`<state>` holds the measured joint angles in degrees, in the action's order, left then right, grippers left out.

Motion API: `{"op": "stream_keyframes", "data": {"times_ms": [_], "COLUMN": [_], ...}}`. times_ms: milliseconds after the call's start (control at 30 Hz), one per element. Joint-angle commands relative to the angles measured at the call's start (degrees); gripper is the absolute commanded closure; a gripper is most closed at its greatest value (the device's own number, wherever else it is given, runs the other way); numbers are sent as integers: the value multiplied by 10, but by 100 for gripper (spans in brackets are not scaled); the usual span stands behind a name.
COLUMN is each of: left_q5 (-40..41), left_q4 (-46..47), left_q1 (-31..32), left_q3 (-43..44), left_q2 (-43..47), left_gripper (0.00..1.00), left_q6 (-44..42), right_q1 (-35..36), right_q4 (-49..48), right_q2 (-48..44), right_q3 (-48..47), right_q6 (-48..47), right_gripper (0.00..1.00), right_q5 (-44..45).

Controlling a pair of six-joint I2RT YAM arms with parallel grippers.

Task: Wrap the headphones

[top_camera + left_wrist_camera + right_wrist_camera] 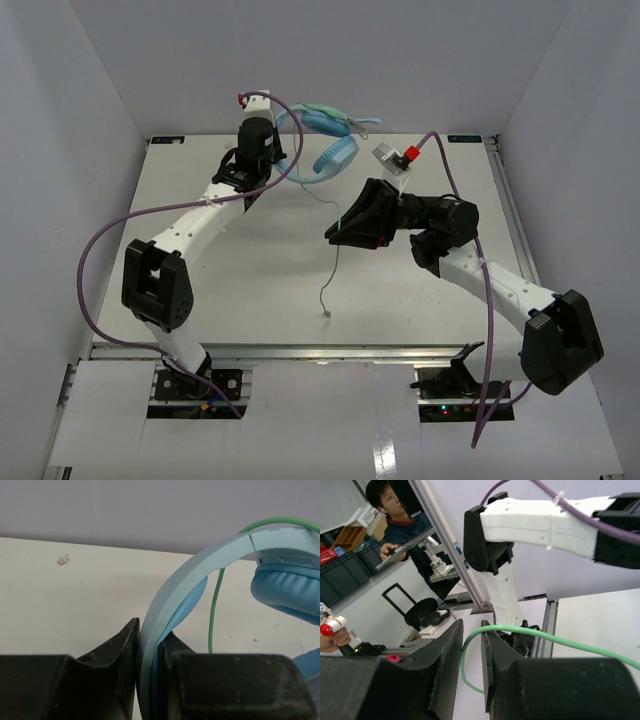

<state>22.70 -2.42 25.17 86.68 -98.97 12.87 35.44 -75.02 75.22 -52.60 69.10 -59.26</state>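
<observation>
From above, my left tool [280, 152] anchors the light blue padded over-ear headphones [328, 140] at the far edge of the white surface [250, 280]; its wrist view shows it clamped on the headband [167, 602]; the right wrist shows my right tool [471, 635] narrow, straddling the thin pale-green cable [545, 637] for winding, grip unclear

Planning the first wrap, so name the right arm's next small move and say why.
Probably swing the right end effector toward the headphones, laying the cable around the headband. The left end effector clamps the headband, steadying it, the cable runs between the right fingers, and its tail trails slack to the table.
</observation>
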Motion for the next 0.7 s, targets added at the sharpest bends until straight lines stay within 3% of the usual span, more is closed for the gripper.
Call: {"op": "stream_keyframes", "data": {"times_ms": [0, 400, 667], "left_q5": [-5, -43, -95], "left_q4": [53, 44, 27], "left_q1": [-1, -1, 1], "left_q3": [-29, -93, -127], "left_q2": [67, 117, 155], "left_gripper": [100, 100, 100], "left_q6": [2, -35, -126], "right_q1": [-26, -109, -140], "right_q4": [-332, -317, -299], "right_q2": [-15, 59, 103], "right_q3": [-5, -82, -141], "right_q6": [7, 6, 15], "right_gripper": [73, 76, 77], "right_q5": [24, 24, -65]}}
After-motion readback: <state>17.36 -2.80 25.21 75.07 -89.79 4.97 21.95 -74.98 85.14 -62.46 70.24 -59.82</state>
